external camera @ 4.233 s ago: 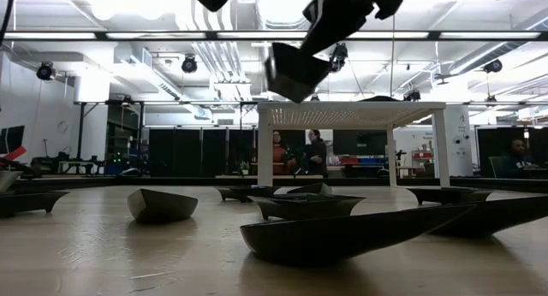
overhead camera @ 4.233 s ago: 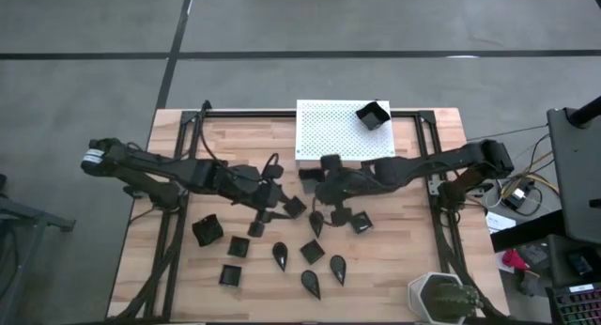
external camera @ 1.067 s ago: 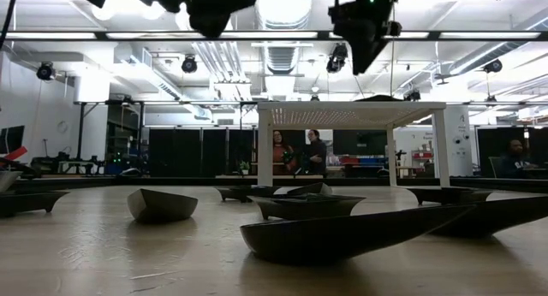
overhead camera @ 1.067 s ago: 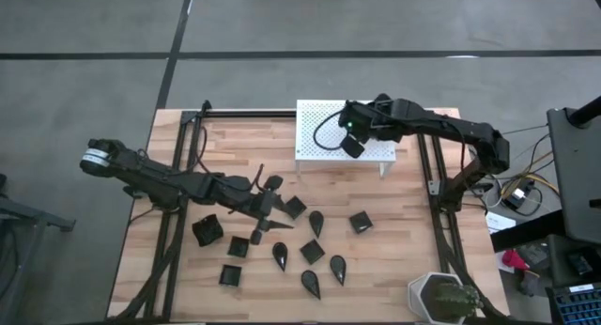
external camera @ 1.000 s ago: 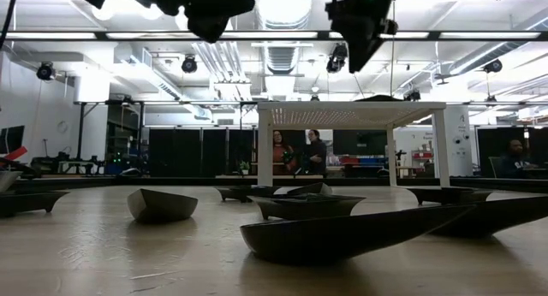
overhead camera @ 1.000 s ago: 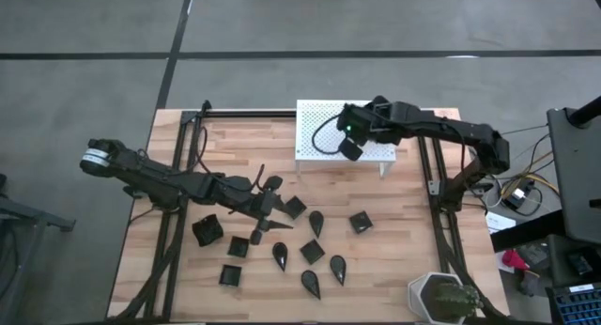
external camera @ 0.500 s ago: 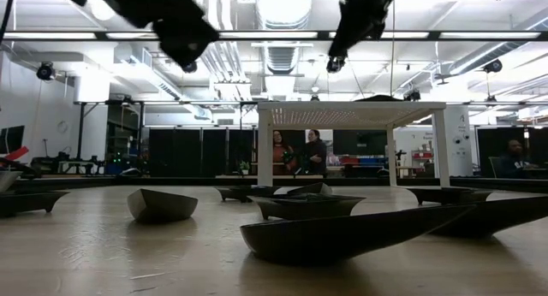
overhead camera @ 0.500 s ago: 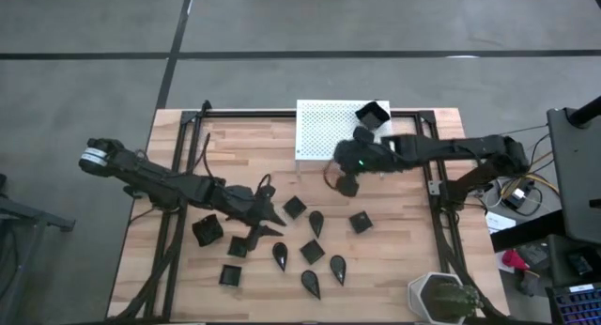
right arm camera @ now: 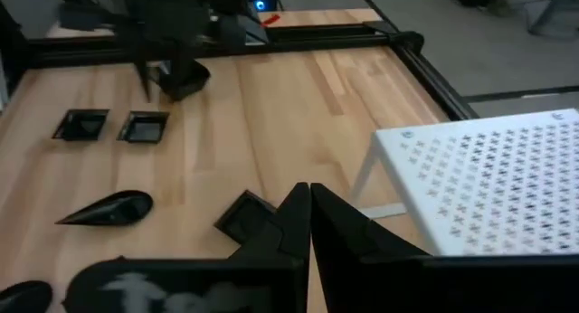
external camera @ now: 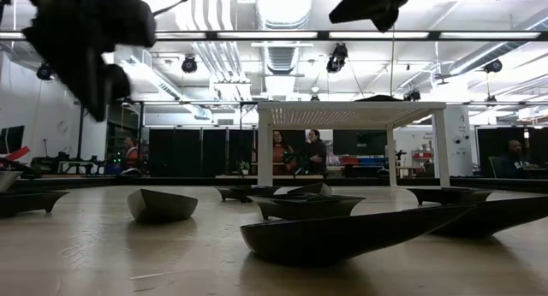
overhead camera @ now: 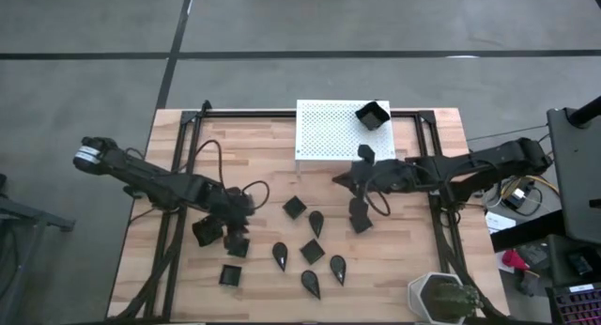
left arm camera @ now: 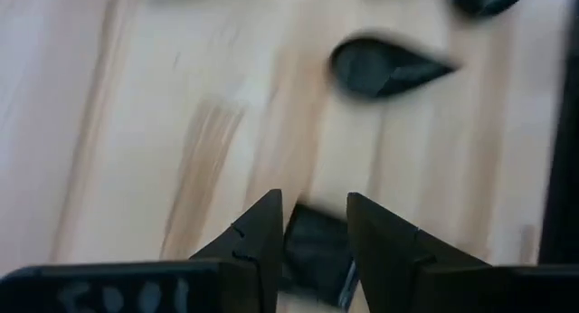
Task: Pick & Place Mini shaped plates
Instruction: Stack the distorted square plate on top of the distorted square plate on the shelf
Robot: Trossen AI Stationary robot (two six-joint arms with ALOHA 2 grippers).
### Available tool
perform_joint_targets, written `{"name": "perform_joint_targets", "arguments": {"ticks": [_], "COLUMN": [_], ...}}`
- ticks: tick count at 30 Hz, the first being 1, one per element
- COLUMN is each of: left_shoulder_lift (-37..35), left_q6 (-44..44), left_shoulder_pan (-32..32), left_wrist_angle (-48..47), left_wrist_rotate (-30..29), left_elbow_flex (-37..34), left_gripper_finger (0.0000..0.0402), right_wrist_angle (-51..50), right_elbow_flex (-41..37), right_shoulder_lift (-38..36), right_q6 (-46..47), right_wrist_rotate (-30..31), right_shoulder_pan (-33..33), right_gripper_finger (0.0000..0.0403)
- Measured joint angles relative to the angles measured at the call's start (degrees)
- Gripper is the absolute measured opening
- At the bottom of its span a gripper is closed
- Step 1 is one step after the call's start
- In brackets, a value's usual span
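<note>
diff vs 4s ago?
Right gripper carried a square plate up to the white stand, left it on the back right corner, and has come back over the table, shut and empty. Left gripper dropped over a square plate. Other plates unmoved.

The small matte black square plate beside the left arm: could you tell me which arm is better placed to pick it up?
Left, probably: the left gripper is already above the small matte black square plate with open jaws, while the right gripper is shut.
</note>
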Motion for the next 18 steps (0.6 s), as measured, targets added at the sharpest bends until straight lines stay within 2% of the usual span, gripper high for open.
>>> {"name": "perform_joint_targets", "arguments": {"ticks": [7, 13, 18], "left_shoulder_lift": [-0.50, -0.53, -0.11], "left_q6": [-14.36, -21.74, -25.02], "left_shoulder_pan": [-2.57, -7.35, -12.14], "left_wrist_angle": [-11.87, -16.16, -15.81], "left_wrist_rotate": [1.70, 2.56, 2.47], "left_elbow_flex": [0.00, 0.00, 0.00], "left_gripper_finger": [0.0117, 0.0117, 0.0117], "right_wrist_angle": [0.04, 0.21, 0.22], "right_elbow_flex": [-1.69, -1.59, -1.56], "right_shoulder_lift": [0.64, 0.74, 0.74], "right_q6": [0.26, -0.17, -0.83], "right_wrist_rotate": [-0.03, 0.03, 0.03], "right_shoulder_pan": [0.99, 1.02, 1.01], "right_gripper_finger": [0.0008, 0.0008, 0.0008]}}
